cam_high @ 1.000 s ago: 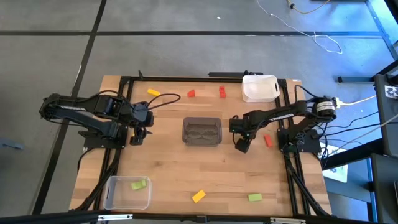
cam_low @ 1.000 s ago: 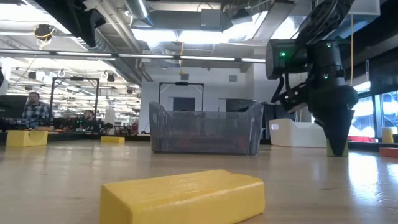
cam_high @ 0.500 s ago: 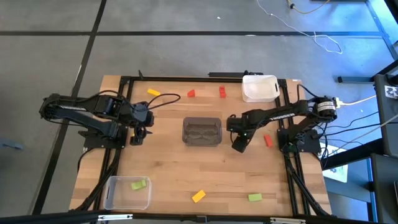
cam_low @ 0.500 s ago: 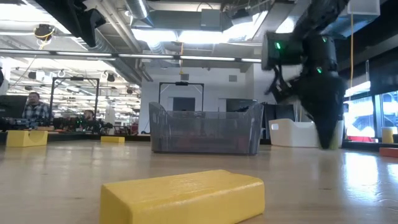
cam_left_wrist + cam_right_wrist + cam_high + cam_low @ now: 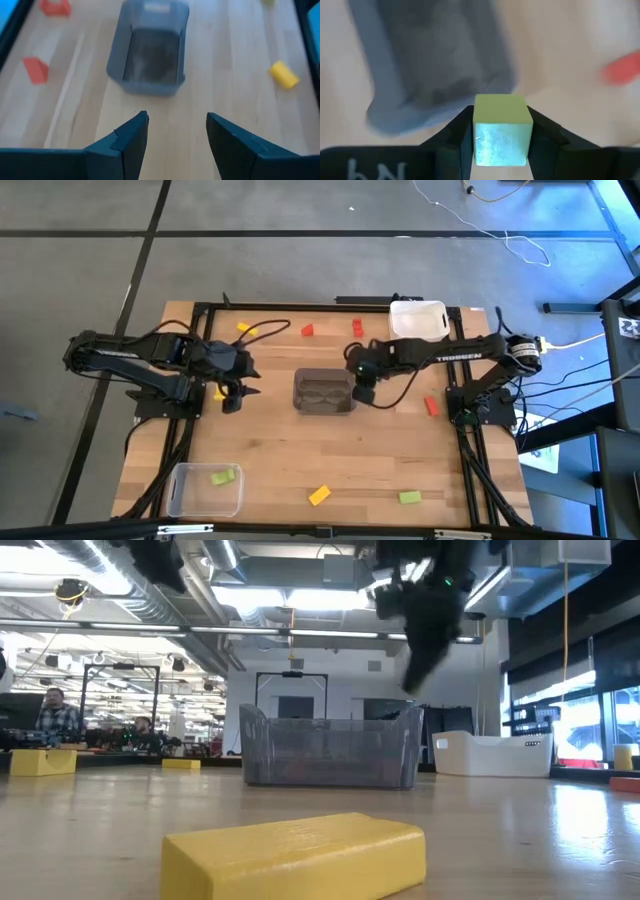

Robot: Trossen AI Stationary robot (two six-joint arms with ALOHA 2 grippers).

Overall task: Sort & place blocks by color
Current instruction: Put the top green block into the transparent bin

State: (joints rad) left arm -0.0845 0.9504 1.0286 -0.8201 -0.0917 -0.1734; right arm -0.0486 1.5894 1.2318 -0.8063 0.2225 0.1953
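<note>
On table (image 5: 270, 450): three red blocks (image 5: 357, 328), three yellow, two green.

There are three bins: one grey bin (image 5: 325, 409) in the middle, one white bin (image 5: 418, 336) at the upper right and one clear bin (image 5: 178, 500) at the lower left. There are three yellow blocks (image 5: 319, 495) and three red blocks (image 5: 431, 406). The green blocks (image 5: 409, 497) number three or four, because the clear bin may hold one or two. There are two robot arms (image 5: 130, 360) and two people (image 5: 58, 718).
</note>
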